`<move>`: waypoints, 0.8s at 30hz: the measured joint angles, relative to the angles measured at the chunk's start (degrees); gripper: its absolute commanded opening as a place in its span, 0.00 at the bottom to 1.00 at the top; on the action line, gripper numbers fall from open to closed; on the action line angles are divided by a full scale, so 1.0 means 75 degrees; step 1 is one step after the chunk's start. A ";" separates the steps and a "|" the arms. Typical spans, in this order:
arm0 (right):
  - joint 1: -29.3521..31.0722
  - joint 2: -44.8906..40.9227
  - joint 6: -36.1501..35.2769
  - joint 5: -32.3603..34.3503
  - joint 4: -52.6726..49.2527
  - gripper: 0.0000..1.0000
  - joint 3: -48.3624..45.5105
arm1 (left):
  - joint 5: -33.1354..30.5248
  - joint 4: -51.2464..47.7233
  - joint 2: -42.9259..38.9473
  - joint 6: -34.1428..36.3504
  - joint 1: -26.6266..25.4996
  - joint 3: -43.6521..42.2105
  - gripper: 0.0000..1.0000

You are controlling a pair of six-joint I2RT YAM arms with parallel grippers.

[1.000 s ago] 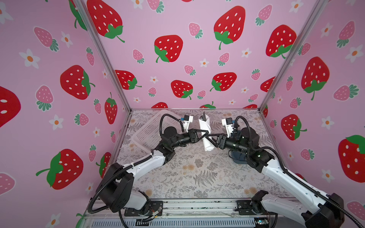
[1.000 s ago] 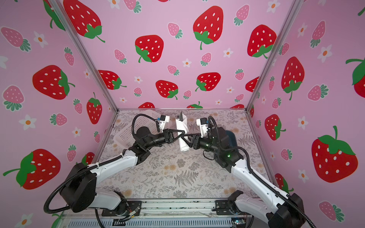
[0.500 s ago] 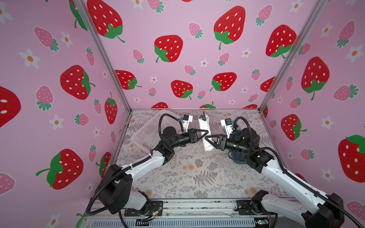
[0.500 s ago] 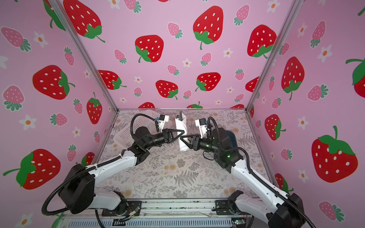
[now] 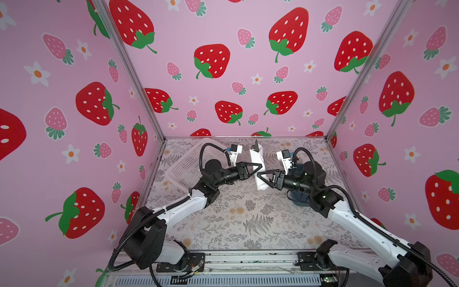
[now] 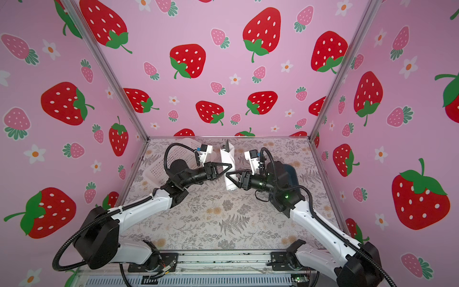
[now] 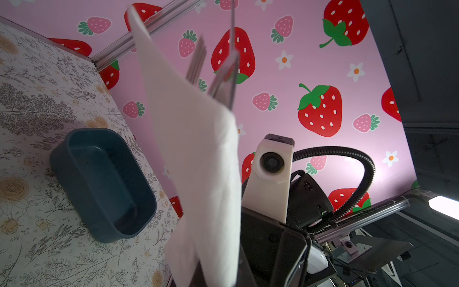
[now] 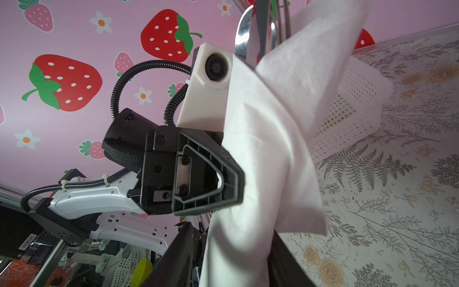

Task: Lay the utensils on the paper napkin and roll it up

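Observation:
The paper napkin (image 5: pixel 255 156) (image 6: pixel 227 155) is rolled round the utensils (image 5: pixel 256 144) and held upright above the table's back middle. Dark utensil tips (image 7: pixel 223 74) (image 8: pixel 263 24) stick out of its upper end. My left gripper (image 5: pixel 258 167) (image 6: pixel 229 167) reaches in from the left and is shut on the middle of the roll (image 7: pixel 198 149). My right gripper (image 5: pixel 260 177) (image 6: pixel 229 177) comes from the right, just below it. Its fingers stand open on both sides of the roll's lower part (image 8: pixel 260 149).
A white perforated basket (image 5: pixel 188 164) (image 8: pixel 355 106) lies tilted at the back left, behind my left arm. A dark blue bin (image 7: pixel 99 184) (image 6: pixel 289 171) stands on the floral table under my right arm. Pink strawberry walls close in three sides.
My right gripper's jaws have narrowed a little around the lower part of the roll. The left gripper and the roll have stayed in place.

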 measured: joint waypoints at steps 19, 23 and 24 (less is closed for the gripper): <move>-0.0047 -0.0020 0.0015 -0.0055 0.0058 0.38 -0.0140 | 0.0003 -0.0003 -0.0006 0.0003 0.0003 0.0000 0.02; -0.0055 -0.0029 0.0119 -0.0175 0.0166 0.38 -0.0201 | 0.0026 0.0003 -0.0006 0.0000 0.0003 0.0000 0.02; -0.0055 -0.0029 0.0146 -0.0207 0.0210 0.37 -0.0201 | 0.0029 0.0017 -0.0006 -0.0003 0.0003 0.0000 0.02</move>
